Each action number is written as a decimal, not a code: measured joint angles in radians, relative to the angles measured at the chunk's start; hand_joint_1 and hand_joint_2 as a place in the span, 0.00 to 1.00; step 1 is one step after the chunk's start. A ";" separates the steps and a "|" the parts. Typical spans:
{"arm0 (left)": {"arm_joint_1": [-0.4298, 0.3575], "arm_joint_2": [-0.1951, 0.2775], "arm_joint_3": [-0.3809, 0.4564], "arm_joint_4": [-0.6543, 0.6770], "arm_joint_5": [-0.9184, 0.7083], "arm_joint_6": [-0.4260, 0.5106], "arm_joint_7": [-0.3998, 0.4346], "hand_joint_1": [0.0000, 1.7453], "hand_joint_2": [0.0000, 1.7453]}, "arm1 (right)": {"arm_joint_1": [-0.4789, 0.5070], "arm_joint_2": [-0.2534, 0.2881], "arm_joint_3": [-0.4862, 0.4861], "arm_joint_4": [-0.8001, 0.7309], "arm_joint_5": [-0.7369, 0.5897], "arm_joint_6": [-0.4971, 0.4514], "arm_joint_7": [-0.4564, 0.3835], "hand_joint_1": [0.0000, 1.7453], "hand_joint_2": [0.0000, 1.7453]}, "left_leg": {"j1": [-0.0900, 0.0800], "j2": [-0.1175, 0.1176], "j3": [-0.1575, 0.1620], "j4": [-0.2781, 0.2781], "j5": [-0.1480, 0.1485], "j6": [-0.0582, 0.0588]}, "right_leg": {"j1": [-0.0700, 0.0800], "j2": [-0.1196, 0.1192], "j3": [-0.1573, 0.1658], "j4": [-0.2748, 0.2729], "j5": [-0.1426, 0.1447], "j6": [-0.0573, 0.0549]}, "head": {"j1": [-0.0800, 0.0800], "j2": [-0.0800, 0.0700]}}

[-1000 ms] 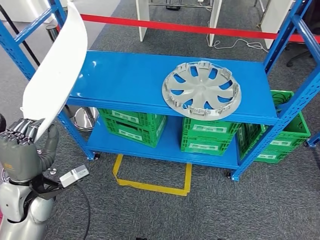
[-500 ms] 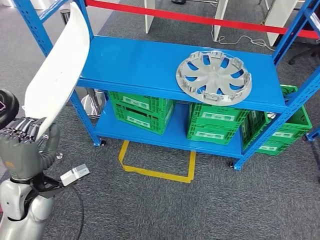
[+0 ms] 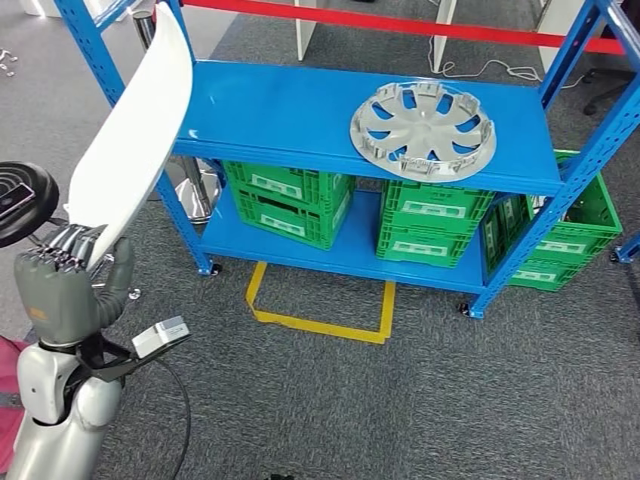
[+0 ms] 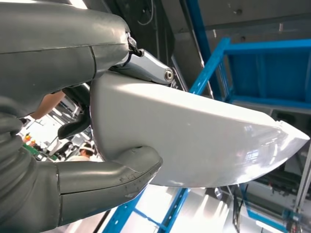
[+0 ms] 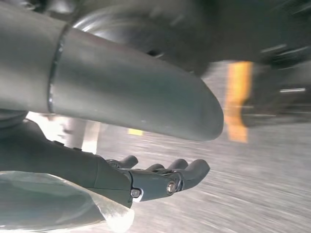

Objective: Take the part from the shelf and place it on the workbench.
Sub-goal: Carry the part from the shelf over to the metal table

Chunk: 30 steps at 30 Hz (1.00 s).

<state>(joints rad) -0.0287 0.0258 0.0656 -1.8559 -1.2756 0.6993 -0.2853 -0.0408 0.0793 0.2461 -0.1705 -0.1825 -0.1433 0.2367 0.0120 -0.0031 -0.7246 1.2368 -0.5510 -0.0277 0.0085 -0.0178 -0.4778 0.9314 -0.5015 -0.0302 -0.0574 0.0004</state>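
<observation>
The left hand (image 3: 64, 285) grips the lower end of a long white curved panel (image 3: 136, 135) — the thumb (image 4: 110, 174) presses one face and the fingers wrap the other, as the left wrist view shows. The panel rises up and away from the hand, and its far tip stands in front of the blue shelf (image 3: 302, 115) frame's left post, clear of the shelf surface. Holding it by one end leaves most of its length unsupported, so a firm grip low down looks like the way to keep it from swinging as the robot carries it.

The right hand (image 5: 165, 177) holds nothing, with its fingers apart and loosely extended over grey carpet (that view is blurred, so little else can be made out).

On the shelf's top level lies a silver wheel cover (image 3: 423, 125), flat, well apart from the panel. Green crates (image 3: 290, 200) sit on the lower level, and a yellow taped outline (image 3: 321, 310) marks the floor in front.

The part appears taken — what remains is getting it to the workbench.
</observation>
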 joint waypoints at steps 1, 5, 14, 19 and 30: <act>-0.015 0.001 -0.008 0.017 0.000 0.000 0.002 1.00 1.00 | -0.001 0.000 0.000 0.000 0.000 0.003 0.049 0.00 0.00 | 0.004 0.000 0.003 0.033 -0.002 -0.005 | -0.001 -0.003 -0.015 0.011 0.003 0.002 | 0.000 0.000; -0.065 0.005 -0.038 0.066 0.000 0.000 0.007 1.00 1.00 | -0.008 0.000 0.000 0.000 0.001 0.013 0.133 0.00 0.00 | 0.017 0.000 0.142 -0.136 0.058 -0.018 | -0.007 -0.004 -0.071 0.067 0.002 0.014 | -0.002 0.000; -0.114 0.009 -0.074 0.114 0.004 0.000 0.014 1.00 1.00 | -0.007 0.000 0.001 0.001 0.001 0.018 0.160 0.00 0.00 | 0.007 0.004 0.117 -0.212 0.101 0.048 | -0.015 0.013 -0.163 0.262 -0.147 0.063 | 0.003 0.000; -0.118 0.010 -0.081 0.131 0.008 0.000 0.008 1.00 1.00 | -0.008 0.000 0.001 0.000 0.001 0.012 0.154 0.00 0.00 | 0.003 0.003 0.047 -0.210 0.160 0.044 | -0.015 0.016 -0.085 0.277 -0.080 0.058 | 0.003 0.000; -0.129 0.015 -0.090 0.155 0.019 0.000 0.002 1.00 1.00 | -0.009 0.006 0.001 0.000 -0.004 0.000 0.145 0.00 0.00 | 0.007 0.000 -0.010 -0.009 0.000 -0.006 | -0.003 0.009 -0.030 0.042 0.000 0.007 | -0.001 0.000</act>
<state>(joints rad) -0.1581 0.0404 -0.0243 -1.7013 -1.2570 0.6992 -0.2831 -0.0493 0.0851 0.2468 -0.1701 -0.1863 -0.1431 0.3819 0.0194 -0.0028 -0.7350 1.2276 -0.5511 -0.0336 0.0059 -0.0084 -0.5080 0.9734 -0.5018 -0.0236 -0.0588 0.0005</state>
